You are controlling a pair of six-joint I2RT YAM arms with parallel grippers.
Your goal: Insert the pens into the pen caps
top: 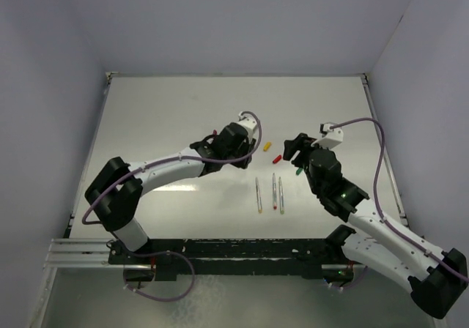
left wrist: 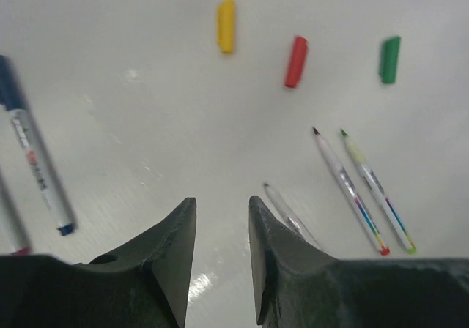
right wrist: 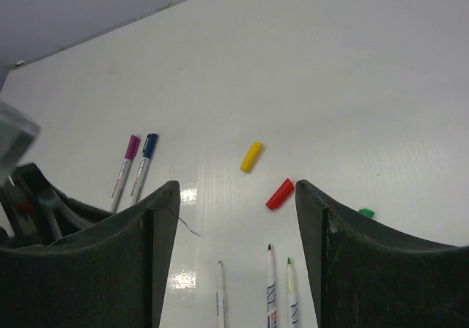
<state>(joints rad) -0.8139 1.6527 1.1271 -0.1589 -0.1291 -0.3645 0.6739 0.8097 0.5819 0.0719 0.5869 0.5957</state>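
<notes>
- The left gripper (left wrist: 221, 203) hangs over the white table (top: 161, 108) with its fingers a narrow gap apart and nothing between them
- The right gripper (right wrist: 236, 189) has its fingers spread wide and also holds nothing
- Three bare pens (top: 274, 191) lie side by side on the table between the two arms, roughly parallel and nearer the arm bases than the loose caps
- In the left wrist view the green-tipped pen (left wrist: 377, 191) lies just beside a dark-tipped pen (left wrist: 350, 192). A third pen (left wrist: 287, 211) is partly hidden behind a finger
- Three caps lie loose beyond the pen tips, each apart from the others and from the pens: the yellow cap (left wrist: 226, 25), the red cap (left wrist: 296, 61) and the green cap (left wrist: 390, 59)
- From above they form a slanting row, with yellow farthest out and green closest to the right gripper
- Two more pens already wear caps, a purple-capped pen (right wrist: 124, 168) and a blue-capped pen (right wrist: 143, 167). They lie close together and parallel, off to the left of the loose caps in the right wrist view
</notes>
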